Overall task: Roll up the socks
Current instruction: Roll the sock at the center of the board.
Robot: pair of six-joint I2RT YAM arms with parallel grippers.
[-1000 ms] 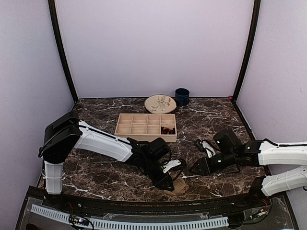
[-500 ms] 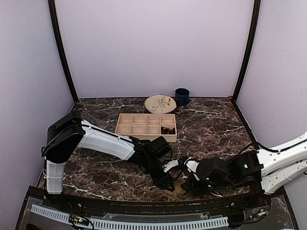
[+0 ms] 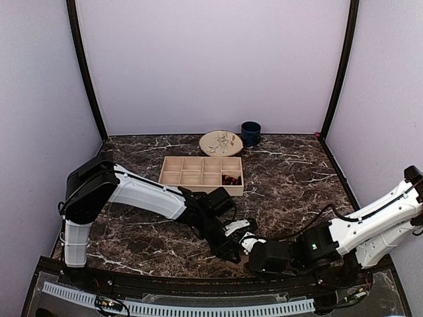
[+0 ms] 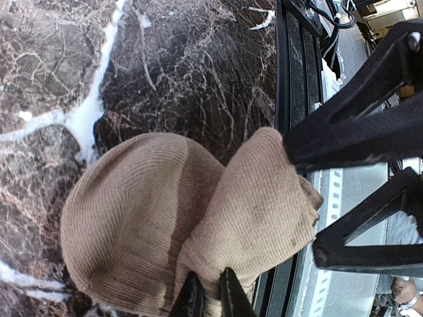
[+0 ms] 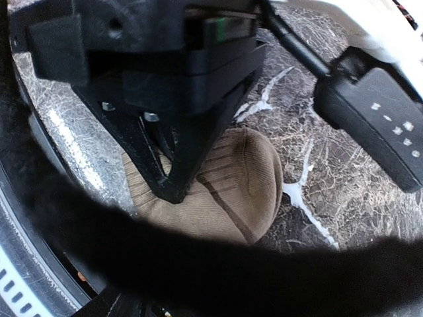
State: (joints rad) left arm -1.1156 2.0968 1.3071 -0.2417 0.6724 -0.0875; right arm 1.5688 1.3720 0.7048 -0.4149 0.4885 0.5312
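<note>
Between left fingers (image 4: 232, 300): tan sock (image 4: 165, 218) (bunched), pinched.

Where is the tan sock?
The tan sock lies bunched at the near edge of the table, right of centre in the top view, pinched by the left gripper, the right gripper straddling its other end.

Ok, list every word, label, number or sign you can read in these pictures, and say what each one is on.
No readable text in any view.
Small white marks on the black block in the right wrist view: too blurred to read.
Plate at the back: a painted pattern, no words.
</note>
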